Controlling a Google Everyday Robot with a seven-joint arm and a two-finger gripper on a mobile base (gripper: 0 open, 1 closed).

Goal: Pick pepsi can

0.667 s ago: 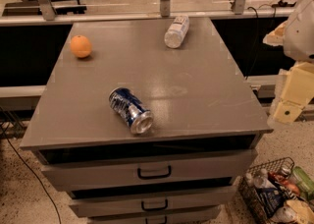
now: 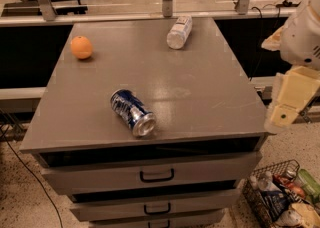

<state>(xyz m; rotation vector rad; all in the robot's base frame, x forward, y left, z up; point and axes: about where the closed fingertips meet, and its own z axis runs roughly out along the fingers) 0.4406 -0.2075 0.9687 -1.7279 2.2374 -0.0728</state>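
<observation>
The pepsi can [image 2: 132, 112] lies on its side near the front middle of the grey cabinet top [image 2: 200, 97]. It is dark blue with white markings, and its silver end faces the front right. My gripper [image 2: 290, 99] hangs at the right edge of the view, beyond the cabinet's right front corner and well to the right of the can. It holds nothing that I can see.
An orange fruit [image 2: 81, 47] sits at the back left of the top. A clear plastic bottle [image 2: 179, 31] lies at the back middle. Drawers with dark handles [image 2: 156, 176] are below. A wire basket of items [image 2: 282, 197] stands on the floor at the lower right.
My gripper has shifted slightly. The gripper stays at the right side, and the can, fruit and bottle have not moved.
</observation>
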